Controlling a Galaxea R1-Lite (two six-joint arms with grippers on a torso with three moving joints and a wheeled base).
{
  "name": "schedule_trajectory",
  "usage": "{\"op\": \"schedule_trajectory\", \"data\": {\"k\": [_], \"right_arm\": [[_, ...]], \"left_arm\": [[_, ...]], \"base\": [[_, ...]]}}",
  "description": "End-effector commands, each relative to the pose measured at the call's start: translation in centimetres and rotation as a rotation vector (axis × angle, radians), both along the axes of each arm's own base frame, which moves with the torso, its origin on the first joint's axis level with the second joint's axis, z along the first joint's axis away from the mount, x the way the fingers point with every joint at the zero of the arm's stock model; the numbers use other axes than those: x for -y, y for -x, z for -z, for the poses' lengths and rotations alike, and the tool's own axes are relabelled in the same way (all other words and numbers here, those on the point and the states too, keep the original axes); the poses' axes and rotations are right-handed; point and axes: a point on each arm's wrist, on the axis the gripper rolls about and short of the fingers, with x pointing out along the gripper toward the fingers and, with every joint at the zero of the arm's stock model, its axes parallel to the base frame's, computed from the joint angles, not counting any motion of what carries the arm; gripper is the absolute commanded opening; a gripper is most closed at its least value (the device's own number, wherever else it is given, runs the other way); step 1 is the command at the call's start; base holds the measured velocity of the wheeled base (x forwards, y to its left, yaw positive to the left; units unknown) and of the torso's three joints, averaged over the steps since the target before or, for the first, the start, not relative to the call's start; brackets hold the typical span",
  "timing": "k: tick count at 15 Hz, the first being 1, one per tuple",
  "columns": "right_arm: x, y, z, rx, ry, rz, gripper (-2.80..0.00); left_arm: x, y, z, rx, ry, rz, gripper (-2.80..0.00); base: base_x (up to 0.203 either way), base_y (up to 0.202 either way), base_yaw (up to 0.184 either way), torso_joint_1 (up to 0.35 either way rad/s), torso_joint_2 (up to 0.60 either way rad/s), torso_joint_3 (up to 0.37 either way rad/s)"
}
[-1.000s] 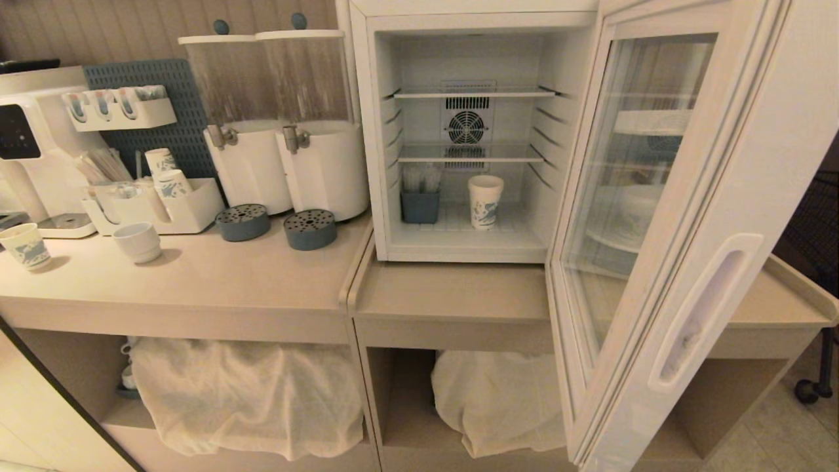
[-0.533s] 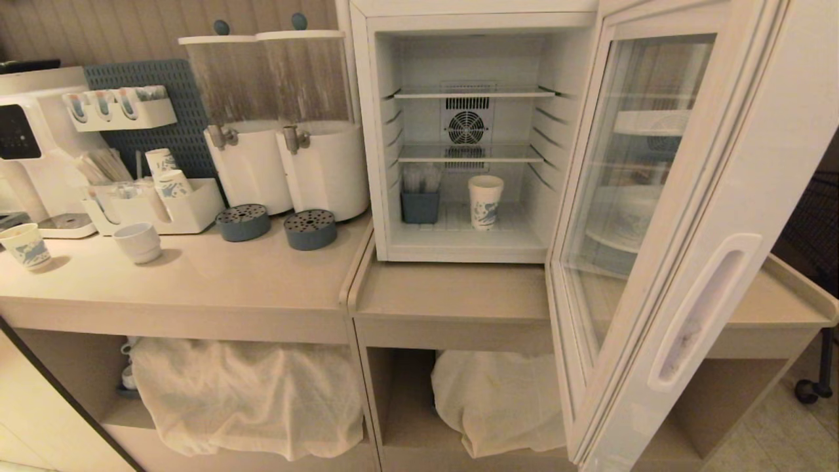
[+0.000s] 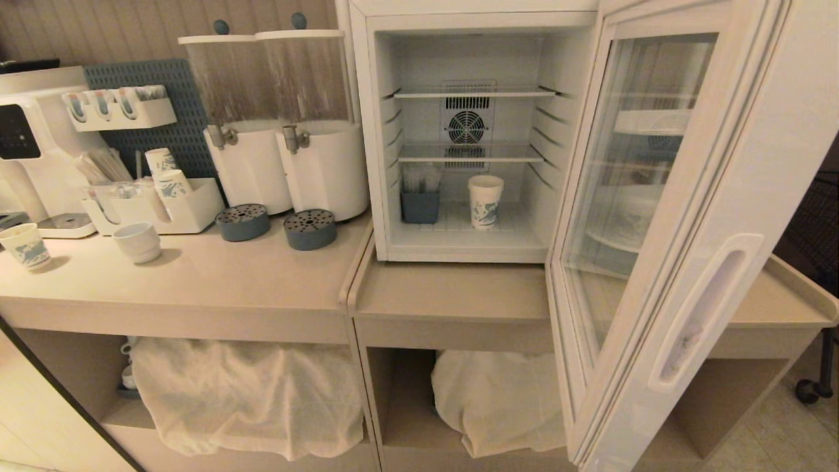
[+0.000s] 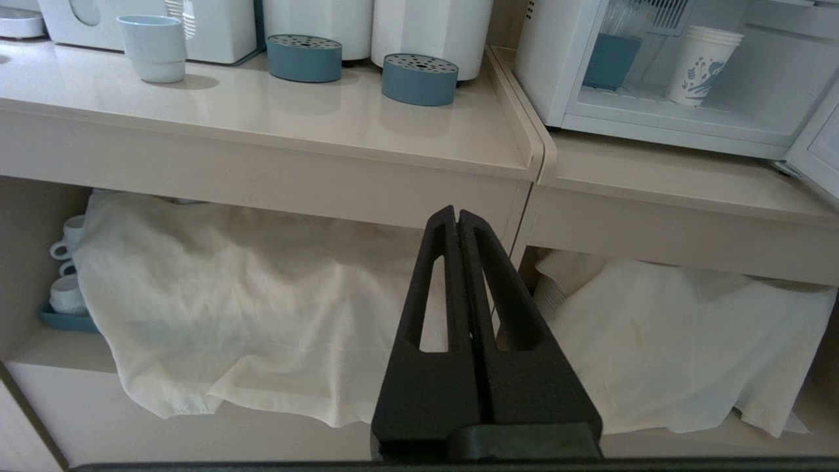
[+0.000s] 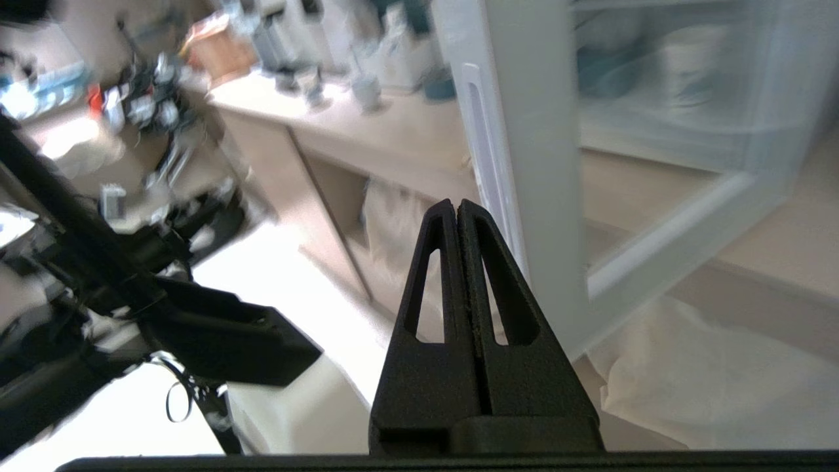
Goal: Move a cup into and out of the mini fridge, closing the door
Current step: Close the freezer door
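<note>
The white mini fridge (image 3: 377, 144) stands on the right counter with its glass door (image 3: 695, 216) swung wide open toward me. The cup (image 3: 485, 201), white paper with blue print, stands upright on the fridge floor; the left wrist view shows the cup (image 4: 702, 65) too. Neither gripper shows in the head view. My left gripper (image 4: 457, 213) is shut and empty, low in front of the counter's lower shelves. My right gripper (image 5: 456, 206) is shut and empty, close to the outer edge of the open door (image 5: 524, 157).
A blue holder (image 3: 419, 204) sits beside the cup in the fridge. On the left counter stand two drink dispensers (image 3: 288, 124), two blue drip trays (image 3: 309, 229), a white mug (image 3: 137, 241), a short printed paper cup (image 3: 25, 246) and a water machine (image 3: 29, 151). Cloths (image 3: 249, 393) cover the lower shelves.
Nothing in the head view has moved; the cup, the fridge and the open door stand as before.
</note>
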Motion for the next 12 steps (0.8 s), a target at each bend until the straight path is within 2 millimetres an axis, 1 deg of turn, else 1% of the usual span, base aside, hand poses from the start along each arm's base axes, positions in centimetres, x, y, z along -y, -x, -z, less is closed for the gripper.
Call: {"op": "schedule_trajectory", "data": {"k": [1, 3, 4, 5, 6, 8, 9, 10, 11, 12], "right_arm": [[-2.2, -4.4, 0.1, -0.089, 0.055, -0.030, -2.80], [-3.7, -8.3, 0.6, -0.107, 0.082, 0.009, -2.80], [-3.8, -9.7, 0.7, -0.105, 0.081, 0.021, -2.80], [-3.3, -11.4, 1.0, -0.108, 0.073, 0.039, -2.80], [-2.3, -12.6, 1.3, -0.111, 0.061, 0.044, -2.80], [0.3, -14.9, 2.1, -0.120, 0.027, -0.025, -2.80], [1.3, -16.1, 2.7, -0.137, 0.014, -0.054, -2.80], [1.9, -17.3, 3.5, -0.150, 0.013, -0.080, -2.80], [2.0, -18.4, 4.1, -0.144, 0.027, -0.134, -2.80], [1.4, -19.5, 4.6, -0.133, 0.044, -0.198, -2.80]], "left_arm": [[0.0, -0.3, 1.1, -0.036, 0.001, 0.000, -2.80], [0.0, -0.3, 1.1, -0.036, 0.001, 0.000, -2.80], [0.0, -0.3, 1.1, -0.036, 0.001, 0.000, -2.80], [0.0, -0.3, 1.1, -0.036, 0.001, 0.000, -2.80], [0.0, -0.3, 1.1, -0.036, 0.001, 0.000, -2.80], [0.0, -0.3, 1.1, -0.036, 0.003, 0.000, -2.80], [0.0, -0.3, 1.1, -0.036, 0.003, 0.000, -2.80], [0.0, -0.3, 1.1, -0.036, 0.003, 0.000, -2.80], [0.0, -0.3, 1.1, -0.036, 0.004, 0.000, -2.80], [0.0, -0.3, 1.1, -0.036, 0.004, 0.000, -2.80]], "base": [[0.000, 0.000, 0.000, 0.000, 0.00, 0.000], [0.000, 0.000, 0.000, 0.000, 0.00, 0.000], [0.000, 0.000, 0.000, 0.000, 0.00, 0.000], [0.000, 0.000, 0.000, 0.000, 0.00, 0.000], [0.000, 0.000, 0.000, 0.000, 0.00, 0.000], [0.000, 0.000, 0.000, 0.000, 0.00, 0.000], [0.000, 0.000, 0.000, 0.000, 0.00, 0.000], [0.000, 0.000, 0.000, 0.000, 0.00, 0.000], [0.000, 0.000, 0.000, 0.000, 0.00, 0.000], [0.000, 0.000, 0.000, 0.000, 0.00, 0.000]]}}
